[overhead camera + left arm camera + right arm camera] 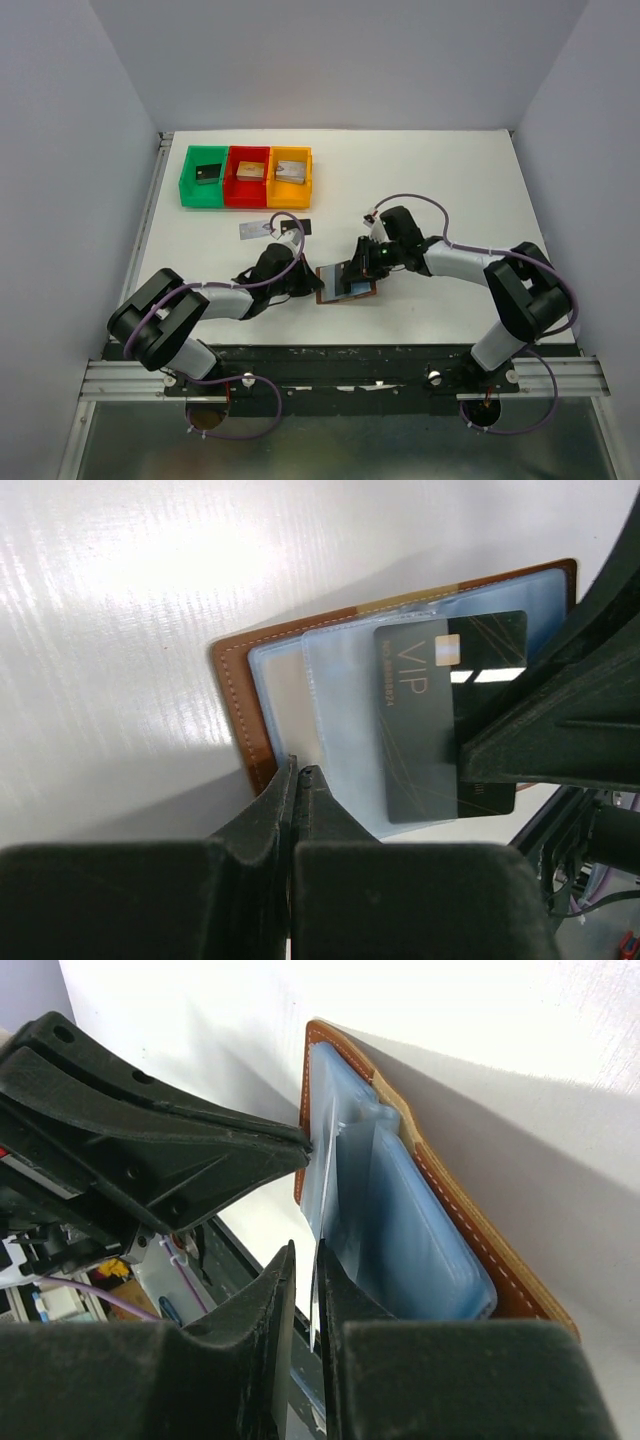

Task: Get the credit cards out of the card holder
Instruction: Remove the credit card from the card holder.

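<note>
**Card holder lying open on the table, fingers at both sides**

From above, the card holder (332, 287) is being shown spread open on the table (450, 170), flanked by the left fingers (300, 285) and the right fingers (358, 268). A silvery card (255, 230) and a black card (303, 227) are lying loose beyond it.

In the left wrist view, the left fingers (265, 825) are being pressed together at the leather edge, and a VIP card (415, 730) is being shown half out of its clear sleeve.

In the right wrist view, the right fingers (265, 1300) are being held a sliver apart around a thin edge. Whether it is being pinched cannot be told.
</note>
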Tool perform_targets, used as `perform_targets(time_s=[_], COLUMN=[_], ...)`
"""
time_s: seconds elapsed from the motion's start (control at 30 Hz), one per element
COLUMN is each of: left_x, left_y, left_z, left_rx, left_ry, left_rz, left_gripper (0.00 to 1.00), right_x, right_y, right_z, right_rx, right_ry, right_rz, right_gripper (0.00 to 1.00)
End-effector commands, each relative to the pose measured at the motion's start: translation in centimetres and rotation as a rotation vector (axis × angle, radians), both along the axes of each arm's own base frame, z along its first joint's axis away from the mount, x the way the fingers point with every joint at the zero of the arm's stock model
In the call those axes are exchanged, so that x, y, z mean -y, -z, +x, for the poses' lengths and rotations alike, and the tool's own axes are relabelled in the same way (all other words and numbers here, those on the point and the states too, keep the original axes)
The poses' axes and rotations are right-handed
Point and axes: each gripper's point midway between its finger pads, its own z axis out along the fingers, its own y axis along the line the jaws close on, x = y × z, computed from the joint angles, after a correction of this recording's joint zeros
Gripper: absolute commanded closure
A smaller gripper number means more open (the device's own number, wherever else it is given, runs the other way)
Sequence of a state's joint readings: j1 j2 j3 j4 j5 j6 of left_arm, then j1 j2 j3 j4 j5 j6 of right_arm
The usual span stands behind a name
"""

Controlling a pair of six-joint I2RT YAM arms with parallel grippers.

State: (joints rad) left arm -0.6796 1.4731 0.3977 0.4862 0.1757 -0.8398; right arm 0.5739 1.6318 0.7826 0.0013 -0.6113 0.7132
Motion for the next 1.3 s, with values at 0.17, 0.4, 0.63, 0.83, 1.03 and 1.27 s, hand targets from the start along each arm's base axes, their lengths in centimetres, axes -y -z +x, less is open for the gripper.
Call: perform_targets(time_s=[0.17,0.4,0.63,0.83,1.03,1.27], left_x=[-2.4,-2.4,-2.5,-2.5,-2.3,-1.7], left_y=[3.4,3.4,3.5,3.5,3.0,0.8], left_z=[-1.5,-1.5,-1.7,-1.7,-1.4,-0.4], left_rx=[-0.089,-0.090,-0.092,-0.092,-0.082,-0.009], left_ry=[-0.033,-0.038,-0.037,-0.038,-0.035,-0.024], left_rz=[0.113,0.109,0.110,0.108,0.111,0.083], left_gripper=[1.00,1.00,1.00,1.00,1.00,1.00], right_x=[0.5,1.4,2.6,3.6,4.8,6.4], right_y=[-0.5,0.3,0.4,-0.1,-0.7,-2.3], right_z=[0.6,0.3,0.5,0.8,1.1,1.5], right_rx=[0.042,0.022,0.036,0.064,0.098,0.176], right_ry=[0.021,0.032,0.049,0.056,0.068,0.075], right_rz=[-0.006,-0.058,-0.123,-0.179,-0.241,-0.314], right_gripper=[0.85,0.94,1.00,1.00,1.00,1.00])
